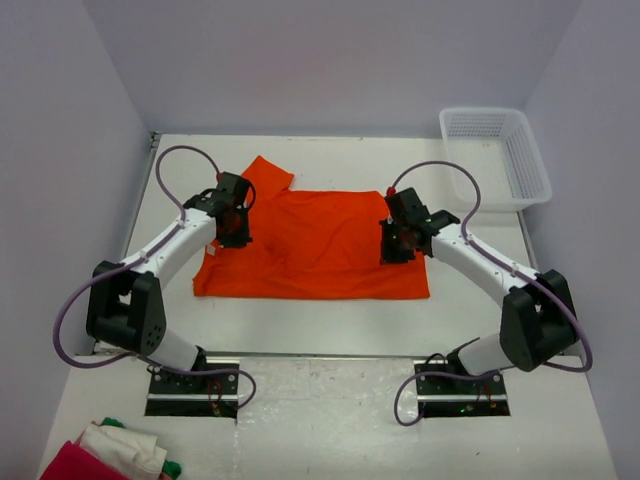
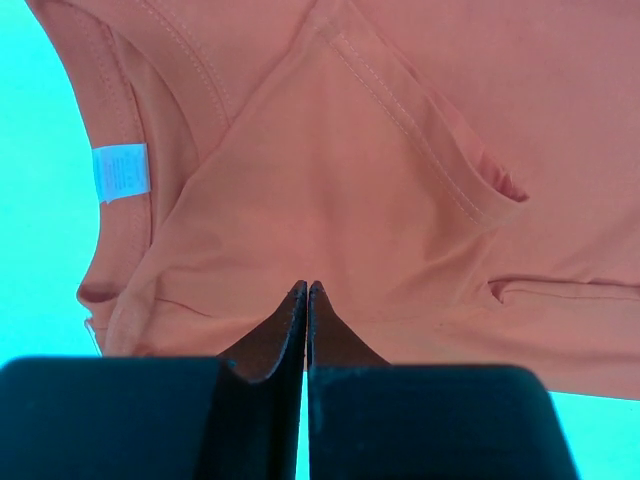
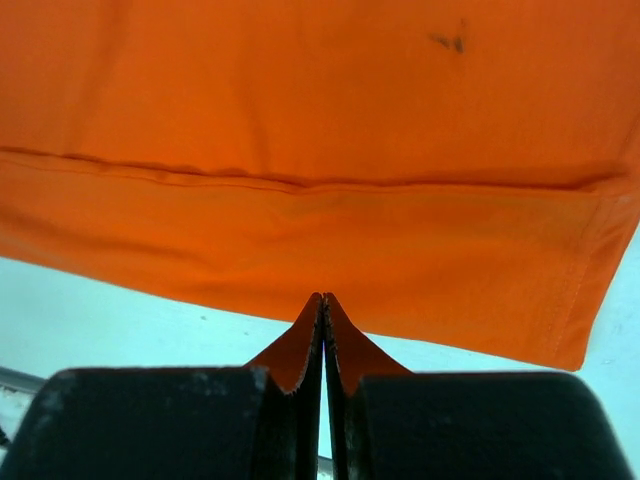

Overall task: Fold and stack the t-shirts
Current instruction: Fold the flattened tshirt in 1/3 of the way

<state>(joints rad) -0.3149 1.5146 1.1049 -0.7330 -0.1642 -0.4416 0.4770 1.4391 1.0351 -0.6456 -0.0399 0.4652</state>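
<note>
Illegible white tag [image 2: 120, 172] inside t-shirt [image 2: 380, 200] collar

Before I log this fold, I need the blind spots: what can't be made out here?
- Top view: the cloth pile is cut off by the bottom edge; its pieces can't be counted.
- Left wrist view: the label on the t-shirt is too small to read.
- Right wrist view: a dark mark is too small to identify.
- Wrist views: parts of the t-shirt behind the left fingers and right fingers are hidden.
</note>
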